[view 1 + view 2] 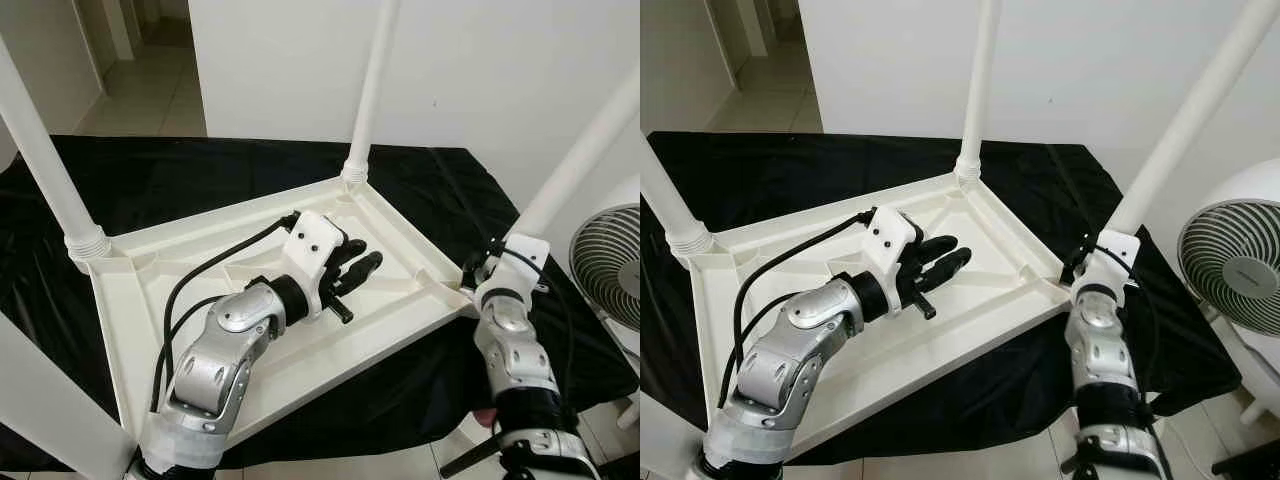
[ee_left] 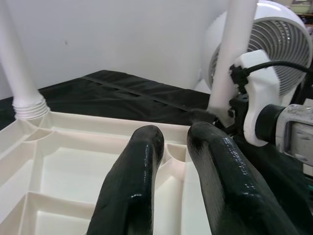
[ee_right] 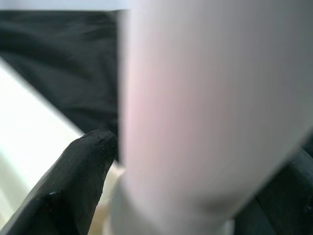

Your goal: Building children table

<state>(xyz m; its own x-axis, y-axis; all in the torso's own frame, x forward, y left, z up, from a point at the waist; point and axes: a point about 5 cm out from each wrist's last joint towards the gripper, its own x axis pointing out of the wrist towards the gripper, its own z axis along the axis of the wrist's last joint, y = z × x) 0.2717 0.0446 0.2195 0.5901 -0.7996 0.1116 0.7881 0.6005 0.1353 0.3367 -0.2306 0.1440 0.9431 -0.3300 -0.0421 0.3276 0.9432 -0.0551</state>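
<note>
Lying upside down on the black cloth [image 1: 200, 180], the white tabletop [image 1: 400, 235] is showing its ribbed underside, with legs standing up from its corners. I am counting 4: the far leg [image 1: 370, 80], the left leg [image 1: 45, 160], the right leg [image 1: 585, 155] and a near-left one [image 1: 50, 400] that is looming blurred at the frame edge. A white fan [image 1: 1240, 265] is sitting on the floor just right of the cloth.

Over on the right, the right gripper [image 1: 490, 268] is working at the base of the right leg, where it meets the right corner of the tabletop. In the right wrist view the leg is filling the space between the 2 fingers [image 3: 83, 166], so they are straddling it, though I cannot tell whether they are actually pinching it.

Meanwhile the left gripper [image 1: 355, 270] is hovering over the middle of the tabletop, its 2 fingers nearly pressed together and holding nothing.

Now the risks, as I judge them. That right leg is leaning outward, so if it is not fully seated, any twist or push is liable to cross the threads or pop it from its socket. With the left gripper pinning nothing down, the whole tabletop is free to slide on the cloth or tip toward the right edge. A falling leg is also heading straight for the fan.
</note>
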